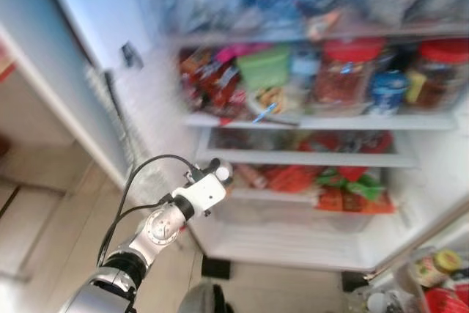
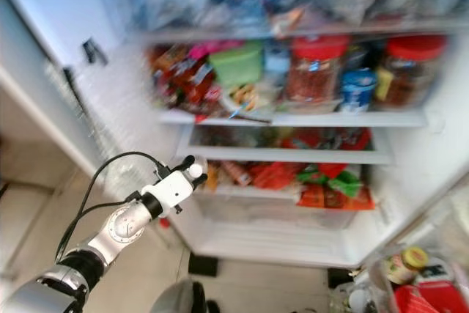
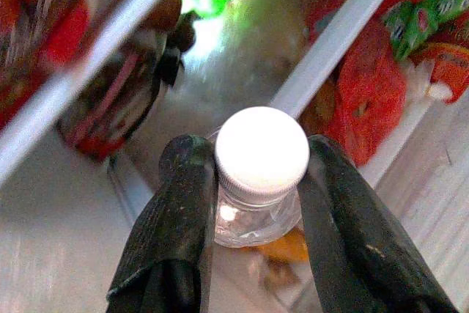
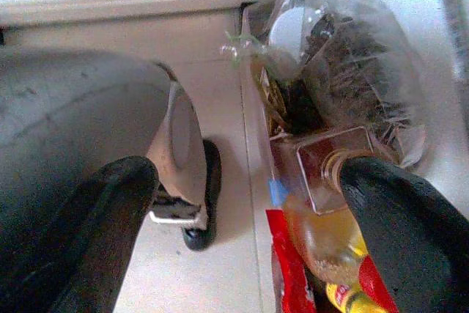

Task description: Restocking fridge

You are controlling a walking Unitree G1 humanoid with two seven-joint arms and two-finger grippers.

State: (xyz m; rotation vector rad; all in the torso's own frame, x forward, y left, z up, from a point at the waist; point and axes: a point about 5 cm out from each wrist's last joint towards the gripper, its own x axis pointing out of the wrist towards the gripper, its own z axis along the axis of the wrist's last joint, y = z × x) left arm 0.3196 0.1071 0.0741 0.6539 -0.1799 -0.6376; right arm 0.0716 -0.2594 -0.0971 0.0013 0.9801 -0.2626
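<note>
The left gripper (image 3: 256, 181) reaches toward the open white fridge (image 1: 146, 108), its fingers (image 3: 176, 218) clamped on a small clear bottle with a white cap (image 3: 261, 153), near the lower shelves' left end. The right gripper (image 4: 242, 232) hangs low at the right with fingers spread apart, above the tiled floor (image 4: 220, 108).

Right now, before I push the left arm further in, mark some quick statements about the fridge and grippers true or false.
1. The left gripper holds a white-capped clear bottle. True.
2. The fridge door is closed. False: it is open, shelves showing.
3. Two red-lidded jars stand on a shelf. True.
4. The right gripper grips a jar. False: its fingers are apart, holding nothing.
5. The left gripper is raised toward the fridge's lower shelves. True.
</note>
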